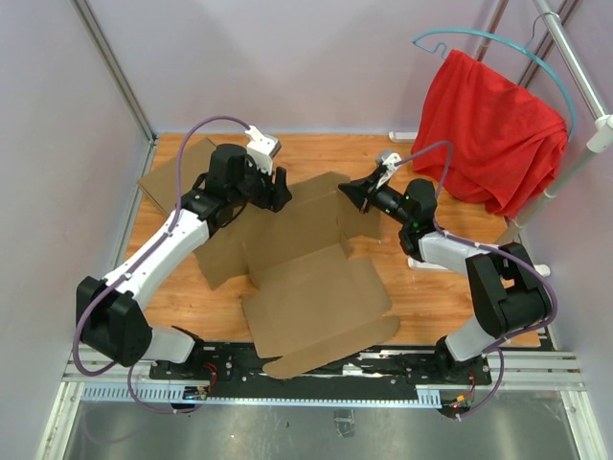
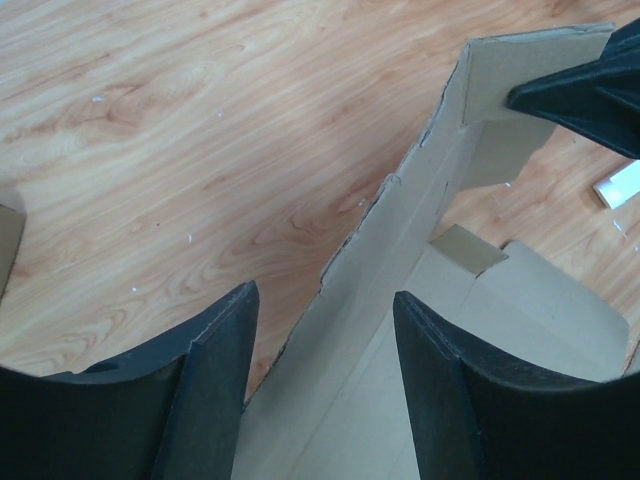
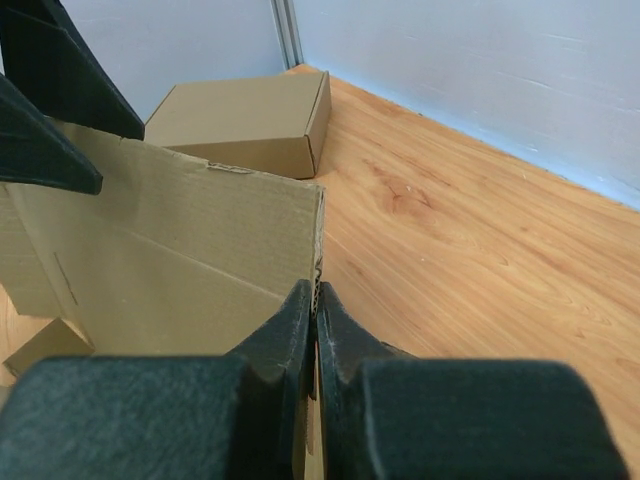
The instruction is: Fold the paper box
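Note:
The paper box (image 1: pixel 316 287) lies as a brown die-cut sheet in the middle of the table, and its far wall (image 2: pixel 400 230) is raised upright. My left gripper (image 1: pixel 278 198) is at the wall's left end. In the left wrist view this gripper (image 2: pixel 325 295) is open and straddles the wall's top edge, with both fingers apart from the cardboard. My right gripper (image 1: pixel 356 192) is at the wall's right end. In the right wrist view it (image 3: pixel 317 298) is shut on the cardboard's vertical edge (image 3: pixel 318 240).
A folded brown box (image 1: pixel 170 177) stands at the back left, also seen as a closed box (image 3: pixel 250 120) in the right wrist view. A red cloth (image 1: pixel 488 125) hangs on a rack at the back right. A small white item (image 2: pixel 620 185) lies beside the sheet.

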Controlling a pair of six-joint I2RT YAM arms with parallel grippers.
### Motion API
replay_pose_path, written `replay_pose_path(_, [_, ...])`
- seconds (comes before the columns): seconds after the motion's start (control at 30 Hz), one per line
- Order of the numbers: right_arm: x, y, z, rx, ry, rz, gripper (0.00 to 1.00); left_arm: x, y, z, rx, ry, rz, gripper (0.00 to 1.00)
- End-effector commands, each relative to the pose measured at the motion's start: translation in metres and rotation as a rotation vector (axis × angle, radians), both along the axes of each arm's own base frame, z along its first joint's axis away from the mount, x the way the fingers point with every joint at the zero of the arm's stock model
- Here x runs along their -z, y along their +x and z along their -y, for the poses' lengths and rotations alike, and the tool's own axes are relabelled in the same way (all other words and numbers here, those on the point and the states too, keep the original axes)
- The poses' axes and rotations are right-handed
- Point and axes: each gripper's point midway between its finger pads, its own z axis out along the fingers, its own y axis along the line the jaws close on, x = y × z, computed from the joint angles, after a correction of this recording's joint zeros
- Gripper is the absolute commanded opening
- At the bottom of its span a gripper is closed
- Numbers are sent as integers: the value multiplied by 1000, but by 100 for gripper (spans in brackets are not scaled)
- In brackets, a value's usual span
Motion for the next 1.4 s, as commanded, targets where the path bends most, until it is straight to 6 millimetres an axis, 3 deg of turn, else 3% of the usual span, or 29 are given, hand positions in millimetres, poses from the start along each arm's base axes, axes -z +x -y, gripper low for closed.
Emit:
replay_pose_path(0.0, [-5, -1, 0, -25, -17, 7, 3, 17, -7, 5, 25, 38, -44, 60])
replay_pose_path(0.07, [-5, -2, 1, -26, -20, 3, 3, 19, -6, 7, 30, 41, -54, 52])
replay_pose_path(0.2, [-3, 0, 1, -17, -34, -32, 11, 26, -7, 13, 51, 53, -84, 8])
replay_pose_path(0.23, [-2, 0, 1, -16, -42, -52, 15, 27, -7, 13, 51, 55, -89, 1])
replay_pose_path(0.33, [2, 3, 3, -4, -66, -114, 31, 26, -8, 14, 47, 61, -87, 0])
replay_pose_path(0.47, [5, 7, 7, 30, -95, -188, 54, 9, -5, 10, 20, 58, -44, 0])
replay_pose_path(0.53, [4, 9, 11, 63, -107, -216, 57, -1, -4, 6, 5, 56, -20, 0])
replay_pose_path(0.67, [6, 15, 31, 194, -142, -293, 59, -23, 0, -6, -55, 90, 14, 0])
replay_pose_path(0.87, [12, 3, 55, 313, -174, -368, 58, -54, 3, -25, -156, 167, 71, 0])
replay_pose_path(1.03, [38, -18, 51, 279, -170, -514, 53, -70, -4, -20, -147, 167, 107, 0])
replay_pose_path(1.2, [91, -43, 38, 215, -241, -676, 49, -53, -14, -5, -107, 192, 74, 0])
replay_pose_path(1.37, [122, -59, 25, 173, -261, -759, 47, -21, -22, 4, -87, 224, 17, 0])
